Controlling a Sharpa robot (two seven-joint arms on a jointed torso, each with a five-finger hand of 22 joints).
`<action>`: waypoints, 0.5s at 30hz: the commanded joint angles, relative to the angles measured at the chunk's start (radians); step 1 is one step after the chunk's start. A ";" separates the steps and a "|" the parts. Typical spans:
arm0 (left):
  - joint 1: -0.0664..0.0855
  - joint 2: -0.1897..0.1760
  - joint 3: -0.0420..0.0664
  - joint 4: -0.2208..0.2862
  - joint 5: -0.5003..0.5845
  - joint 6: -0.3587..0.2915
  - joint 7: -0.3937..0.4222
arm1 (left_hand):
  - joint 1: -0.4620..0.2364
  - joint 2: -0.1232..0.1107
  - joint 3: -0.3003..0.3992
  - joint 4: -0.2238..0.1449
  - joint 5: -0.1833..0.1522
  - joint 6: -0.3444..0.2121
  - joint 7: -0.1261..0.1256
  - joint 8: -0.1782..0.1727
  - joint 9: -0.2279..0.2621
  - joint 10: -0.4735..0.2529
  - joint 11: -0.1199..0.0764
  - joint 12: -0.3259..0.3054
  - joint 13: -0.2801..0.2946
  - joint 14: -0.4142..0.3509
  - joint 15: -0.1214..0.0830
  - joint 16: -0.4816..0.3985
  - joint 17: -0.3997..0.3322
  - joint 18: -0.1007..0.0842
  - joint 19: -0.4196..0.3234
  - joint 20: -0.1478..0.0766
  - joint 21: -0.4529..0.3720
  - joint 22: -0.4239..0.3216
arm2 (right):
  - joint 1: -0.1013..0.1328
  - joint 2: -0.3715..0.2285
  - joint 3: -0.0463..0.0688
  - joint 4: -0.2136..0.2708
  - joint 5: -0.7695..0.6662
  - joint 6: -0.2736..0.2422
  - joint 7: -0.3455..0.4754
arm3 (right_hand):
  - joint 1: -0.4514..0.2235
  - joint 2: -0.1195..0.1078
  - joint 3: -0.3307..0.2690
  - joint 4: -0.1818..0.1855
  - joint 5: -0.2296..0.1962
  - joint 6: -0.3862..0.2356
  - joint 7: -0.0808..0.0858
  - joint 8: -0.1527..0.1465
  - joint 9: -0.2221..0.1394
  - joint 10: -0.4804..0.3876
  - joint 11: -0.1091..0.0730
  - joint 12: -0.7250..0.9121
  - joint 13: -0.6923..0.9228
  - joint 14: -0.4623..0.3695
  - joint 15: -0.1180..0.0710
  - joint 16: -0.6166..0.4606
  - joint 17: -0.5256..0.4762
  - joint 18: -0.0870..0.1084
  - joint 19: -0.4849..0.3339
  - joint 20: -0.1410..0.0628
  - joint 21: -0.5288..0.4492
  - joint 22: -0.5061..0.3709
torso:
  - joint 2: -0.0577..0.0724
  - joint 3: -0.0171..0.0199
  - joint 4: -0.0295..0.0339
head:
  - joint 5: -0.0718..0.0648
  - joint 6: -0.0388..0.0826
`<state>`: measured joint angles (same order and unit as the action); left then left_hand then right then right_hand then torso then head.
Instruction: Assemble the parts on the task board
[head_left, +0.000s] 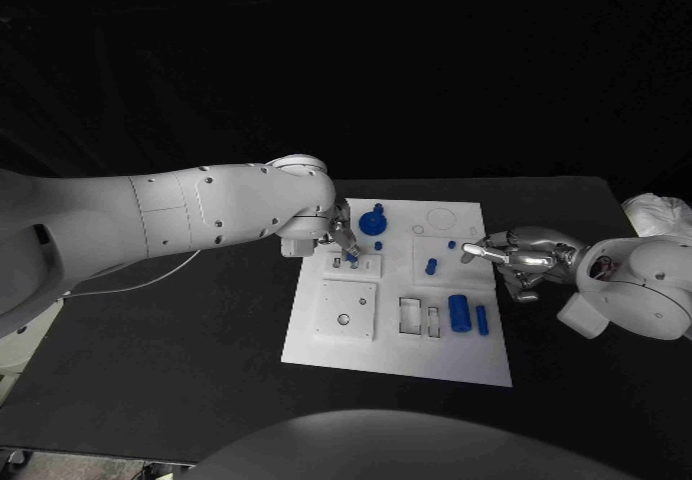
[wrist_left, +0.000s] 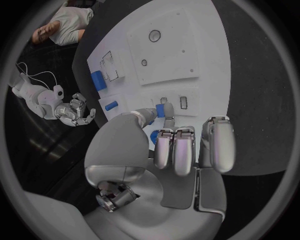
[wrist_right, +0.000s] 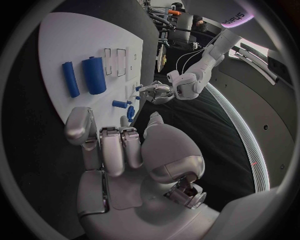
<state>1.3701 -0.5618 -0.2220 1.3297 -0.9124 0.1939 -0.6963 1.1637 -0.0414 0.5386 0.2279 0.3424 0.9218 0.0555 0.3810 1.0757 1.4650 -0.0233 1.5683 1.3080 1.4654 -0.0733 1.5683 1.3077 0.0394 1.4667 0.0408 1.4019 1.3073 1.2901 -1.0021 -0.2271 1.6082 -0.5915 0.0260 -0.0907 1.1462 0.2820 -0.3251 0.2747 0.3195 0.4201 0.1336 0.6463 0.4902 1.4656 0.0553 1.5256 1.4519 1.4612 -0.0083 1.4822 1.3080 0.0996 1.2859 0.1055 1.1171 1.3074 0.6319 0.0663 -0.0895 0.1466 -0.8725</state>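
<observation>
The white board (head_left: 325, 330) lay between the hands. The left hand (head_left: 335, 238) pinched a small blue peg (wrist_left: 167, 110) over a slot, plain in the left wrist view. The right hand (head_left: 516, 258) held nothing, fingers apart, beside two blue cylinders (wrist_right: 94, 75).

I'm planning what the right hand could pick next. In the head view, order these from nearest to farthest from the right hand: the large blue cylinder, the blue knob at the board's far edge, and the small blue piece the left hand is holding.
Measured from the right hand:
1. Large blue cylinder, on the board's near right part.
2. Blue knob, toward the board's far edge, past the middle.
3. Small blue piece, pinched by the left hand on the board's left side.
</observation>
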 joint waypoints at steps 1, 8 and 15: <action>-0.001 0.004 0.000 -0.002 -0.030 0.022 -0.062 | 0.010 -0.004 0.031 -0.037 0.000 -0.002 -0.006 0.002 0.002 0.106 0.002 0.002 0.263 0.105 0.002 0.002 0.263 0.002 0.020 0.000 -0.005 0.203 | 0.000 0.001 0.000 0.000 -0.001 0.021 0.001 | 0.007 0.002 0.005 0.001 0.004 0.005 0.000 0.003 0.001 0.022 -0.007 -0.002 0.057 0.033 0.003 0.002 0.177 0.000 0.004 0.001 0.002 0.132 | 0.001 -0.0001 0.0002 | -0.001 0.000; -0.006 0.007 0.000 -0.007 -0.026 0.029 -0.063 | 0.010 -0.005 0.029 -0.038 0.000 -0.002 -0.006 0.002 0.002 0.106 0.002 0.002 0.263 0.105 0.002 0.002 0.263 0.001 0.020 0.000 -0.005 0.204 | 0.000 0.000 0.000 -0.002 -0.001 0.026 -0.003 | 0.007 0.001 0.005 0.001 0.004 0.005 0.000 0.003 0.001 0.021 -0.007 -0.003 0.056 0.032 0.003 0.001 0.176 0.000 0.003 0.001 0.001 0.132 | 0.000 -0.0005 0.0015 | -0.002 0.000; -0.010 0.009 0.000 -0.009 -0.018 0.036 -0.063 | 0.009 -0.006 0.028 -0.039 -0.001 -0.003 -0.006 0.001 0.002 0.106 0.002 0.002 0.263 0.105 0.002 0.002 0.263 0.002 0.018 0.000 -0.008 0.203 | 0.000 0.000 0.000 -0.002 -0.001 0.029 -0.007 | 0.007 0.001 0.005 0.001 0.004 0.006 0.000 0.003 0.001 0.021 -0.007 -0.003 0.057 0.033 0.003 0.002 0.177 0.000 0.003 0.001 0.001 0.132 | 0.000 -0.0001 0.0018 | -0.001 0.000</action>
<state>1.3608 -0.5554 -0.2226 1.3204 -0.9304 0.2066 -0.6967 1.1642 -0.0486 0.5471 0.2141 0.3414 0.9198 0.0580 0.3782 1.0765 1.4650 -0.0233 1.5683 1.3078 1.4654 -0.0733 1.5683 1.3076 0.0394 1.4667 0.0408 1.3974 1.3073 1.2901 -1.0026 -0.2271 1.6055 -0.5912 0.0327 -0.0953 1.1462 0.2820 -0.3251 0.2747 0.3195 0.4201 0.1336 0.6463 0.4901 1.4672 0.0540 1.5256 1.4519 1.4612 -0.0082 1.4822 1.3078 0.0996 1.2859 0.1055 1.1171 1.3077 0.6323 0.0659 -0.0881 0.1452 -0.8725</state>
